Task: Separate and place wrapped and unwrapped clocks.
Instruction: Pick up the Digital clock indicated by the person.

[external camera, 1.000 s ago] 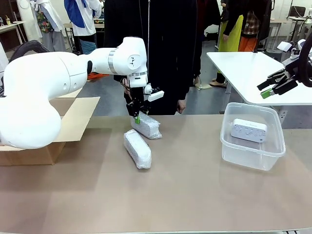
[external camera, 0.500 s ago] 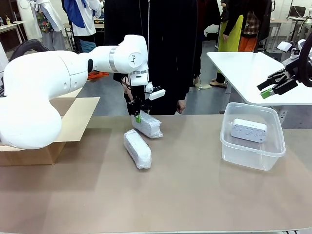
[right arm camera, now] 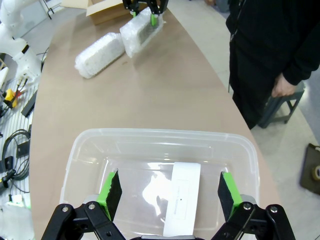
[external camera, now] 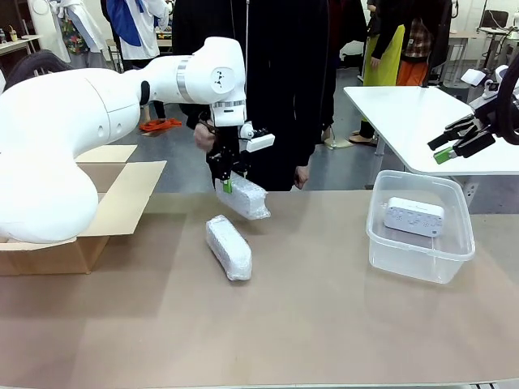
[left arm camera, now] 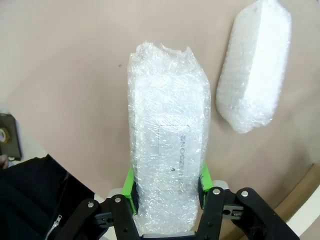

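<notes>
My left gripper is shut on one end of a wrapped clock, which hangs tilted just above the table near the far edge. From the left wrist, this wrapped clock sits between the green pads of the left gripper. A second wrapped clock lies on the table closer to me. The unwrapped clock rests inside the clear tub. My right gripper is open and held high above the tub.
An open cardboard box stands at the table's left side. A person in black stands at the far edge, a hand close behind the lifted bundle. A white table sits behind at the right.
The left gripper has risen with the wrapped clock, lifting it off the table and tilting it. The right arm and the other clocks have not moved.
</notes>
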### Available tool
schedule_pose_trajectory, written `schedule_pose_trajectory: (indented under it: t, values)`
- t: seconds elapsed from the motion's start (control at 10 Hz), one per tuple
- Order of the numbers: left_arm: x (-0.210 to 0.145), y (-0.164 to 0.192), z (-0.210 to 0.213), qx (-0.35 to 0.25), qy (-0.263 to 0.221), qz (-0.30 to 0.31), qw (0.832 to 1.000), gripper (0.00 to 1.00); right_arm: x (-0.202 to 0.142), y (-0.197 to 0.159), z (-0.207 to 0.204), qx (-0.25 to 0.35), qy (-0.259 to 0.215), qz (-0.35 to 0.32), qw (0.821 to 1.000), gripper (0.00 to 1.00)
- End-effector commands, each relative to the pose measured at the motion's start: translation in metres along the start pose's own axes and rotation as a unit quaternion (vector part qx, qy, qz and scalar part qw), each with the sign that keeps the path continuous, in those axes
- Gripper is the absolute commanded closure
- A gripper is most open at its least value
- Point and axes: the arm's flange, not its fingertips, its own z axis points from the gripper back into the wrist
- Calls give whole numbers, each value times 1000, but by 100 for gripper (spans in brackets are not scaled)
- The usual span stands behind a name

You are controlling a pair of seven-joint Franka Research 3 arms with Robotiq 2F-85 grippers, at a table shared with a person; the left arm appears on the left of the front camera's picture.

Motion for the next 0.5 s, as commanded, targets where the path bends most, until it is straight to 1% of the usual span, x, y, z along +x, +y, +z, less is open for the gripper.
schedule_pose_trajectory:
  t: [0.0, 0.1, 0.2, 0.3, 0.4]
  values:
    - [1, 5, 29, -2, 8, 22, 1000, 100, 0, 0, 0, 0, 0, -1, 1000, 0]
    - [3, -1, 38, 1, 11, 26, 1000, 64, 0, 0, 0, 0, 0, -1, 1000, 0]
    - [6, -7, 50, 6, 12, 32, 999, 64, 0, 0, 0, 0, 0, -1, 1000, 0]
    - [7, -13, 59, 13, 14, 39, 999, 83, 0, 0, 0, 0, 0, -1, 1000, 0]
    - [8, -18, 67, 19, 18, 42, 999, 64, 0, 0, 0, 0, 0, -1, 1000, 0]
